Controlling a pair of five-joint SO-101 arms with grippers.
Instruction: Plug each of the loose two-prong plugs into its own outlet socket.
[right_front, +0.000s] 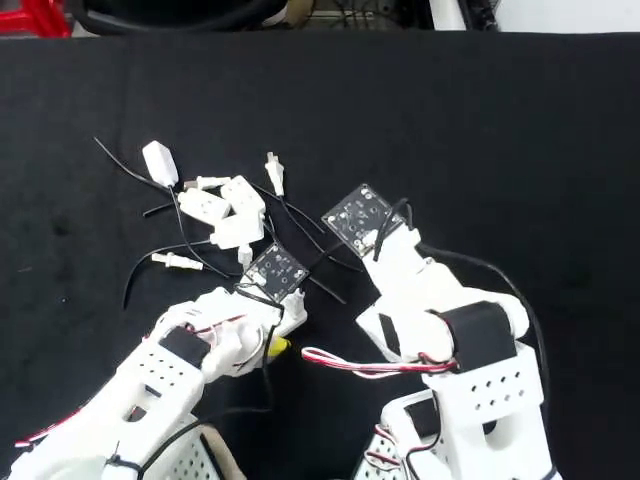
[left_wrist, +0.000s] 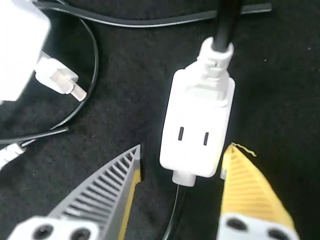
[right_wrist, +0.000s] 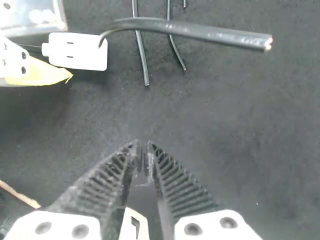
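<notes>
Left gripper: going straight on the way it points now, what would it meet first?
Likely the white outlet socket, lying between the open fingers of the left gripper; depth is unclear.

Left gripper (left_wrist: 183, 148) fingers spread either side of white outlet socket (left_wrist: 197, 125); loose two-prong plug (left_wrist: 57, 77) lies apart.

black-clothed table (right_front: 520, 120) fills the view, red object (right_front: 30, 15) past its far-left corner, white surface (right_front: 570, 12) past far right
</notes>
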